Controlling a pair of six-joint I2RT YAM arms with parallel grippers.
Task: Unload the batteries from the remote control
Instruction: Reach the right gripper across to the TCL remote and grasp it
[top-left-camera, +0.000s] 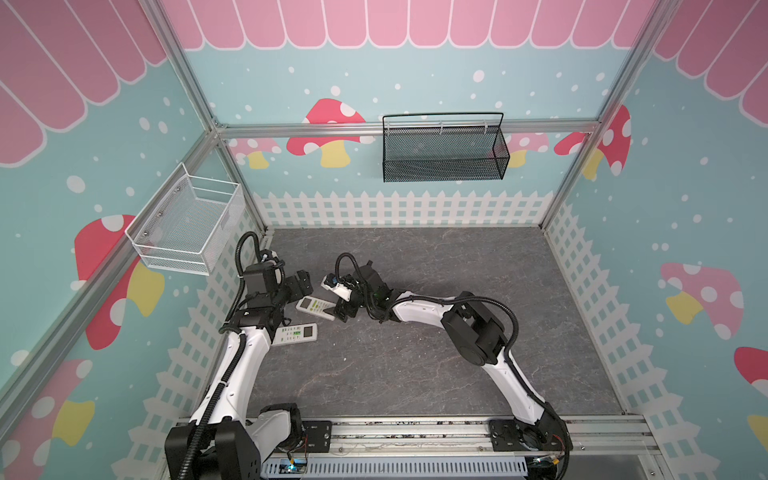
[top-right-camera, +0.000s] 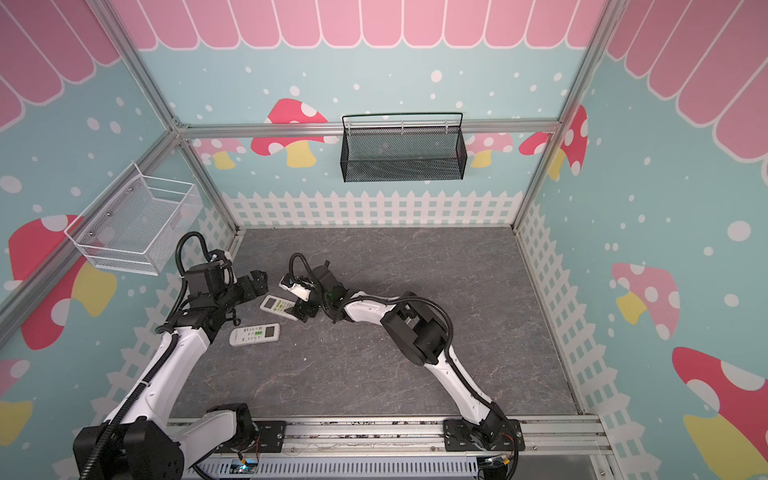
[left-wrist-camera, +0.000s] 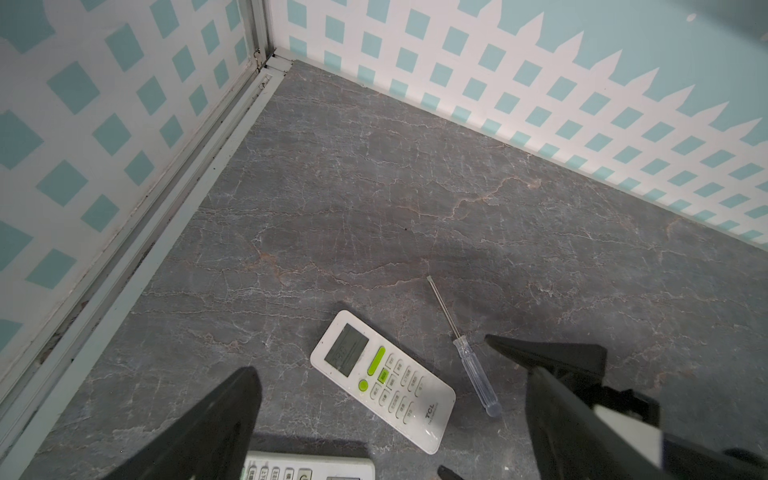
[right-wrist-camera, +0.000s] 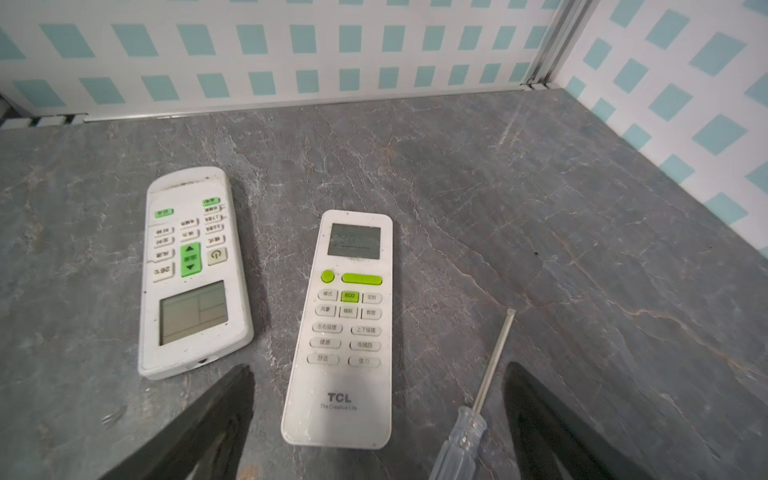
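Two white remotes lie button side up on the grey floor. No back or battery recess shows, and the batteries are hidden. The slim TCL remote control lies lengthwise between the fingers of my right gripper. That gripper is open just above the remote's plain end and holds nothing. My left gripper hovers open and empty beyond the remote's screen end.
A wider white remote lies beside the slim one, partly under the left arm. A clear-handled screwdriver lies on the slim remote's other side. The left wall carries a white wire basket. A black mesh basket is on the back wall.
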